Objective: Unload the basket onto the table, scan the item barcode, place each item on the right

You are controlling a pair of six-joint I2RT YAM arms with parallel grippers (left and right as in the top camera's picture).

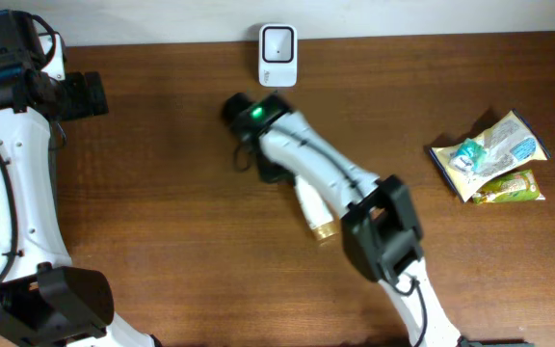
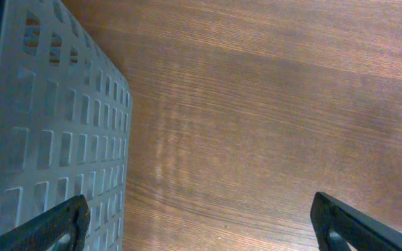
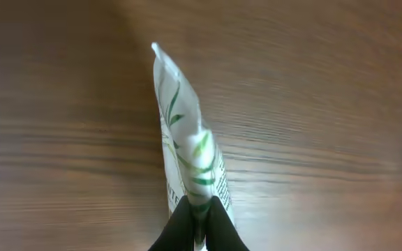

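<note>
Right gripper (image 3: 199, 213) is clamped on the thin edge of the white leaf-print tube (image 3: 187, 132), centre of the overhead frame, just below the scanner (image 1: 277, 53) at top centre. My read is that the edge pinch leaves the printed faces exposed for the read. Left gripper (image 2: 201, 223) hangs wide apart and empty beside the grey basket (image 2: 47, 139) at frame left, out of the way.

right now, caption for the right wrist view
Right gripper pinching a white tube with green leaves, wooden table behind
</note>
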